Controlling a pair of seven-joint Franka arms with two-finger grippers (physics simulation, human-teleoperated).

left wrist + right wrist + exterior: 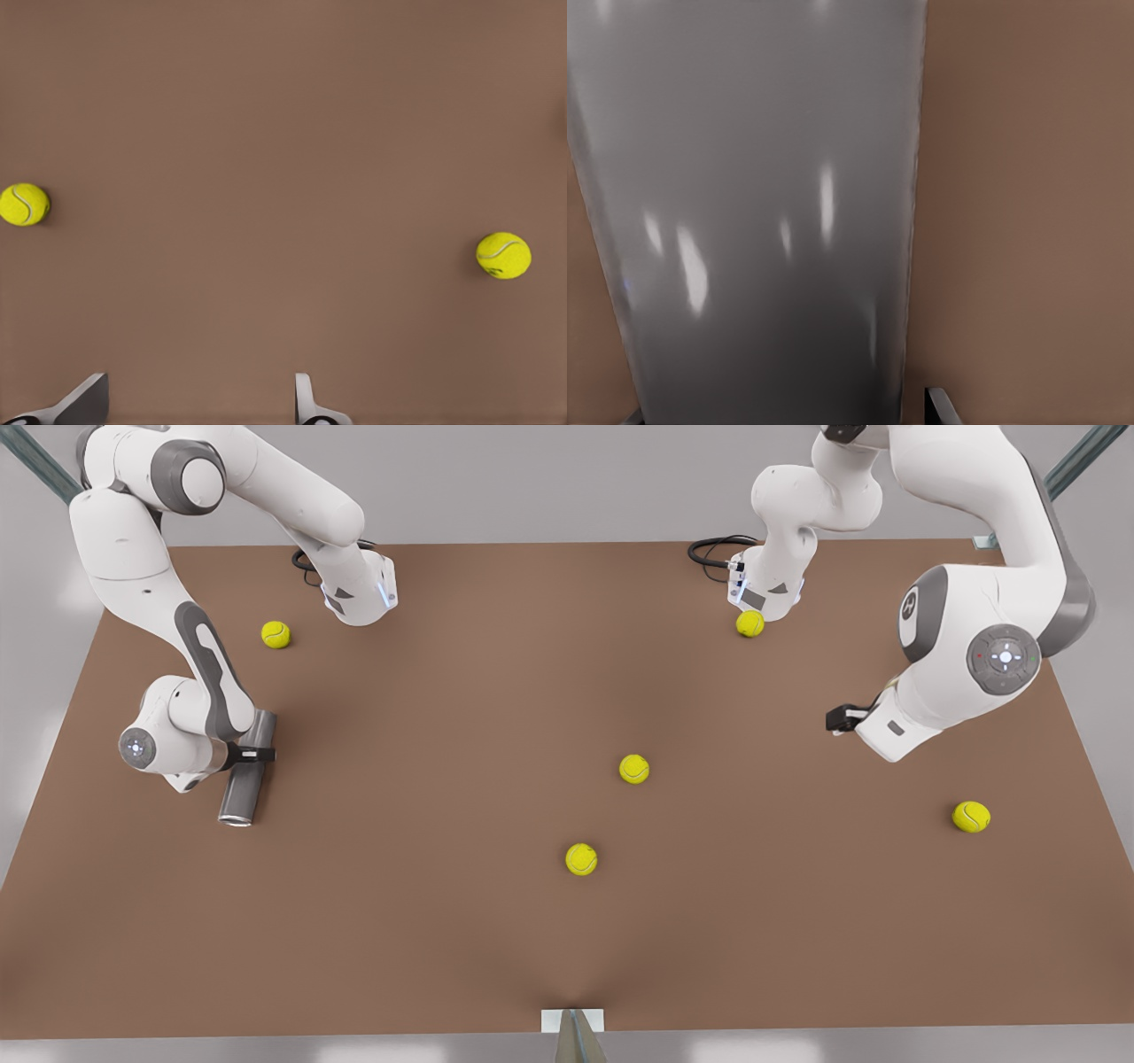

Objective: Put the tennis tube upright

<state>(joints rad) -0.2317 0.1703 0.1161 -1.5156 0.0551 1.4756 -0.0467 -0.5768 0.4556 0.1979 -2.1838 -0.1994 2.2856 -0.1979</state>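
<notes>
The tennis tube (242,779) is a smooth grey cylinder lying on the brown table at the front view's left, its hollow, lighter-rimmed end toward the near edge. My right gripper (251,755) straddles its middle. In the right wrist view the tube (762,221) runs between that gripper's fingertips (939,405), and a thin strip of table shows between one fingertip and the tube's side, so the jaws stand open around it. My left gripper (839,717) waits above the table at the front view's right, open with nothing between its fingers (306,403).
Several yellow-green tennis balls lie about the table (496,691): one near the tube (275,634), one at the back (750,623), two mid-table (634,769) (581,859), one at the right (971,816). The left wrist view holds two balls (24,204) (503,255).
</notes>
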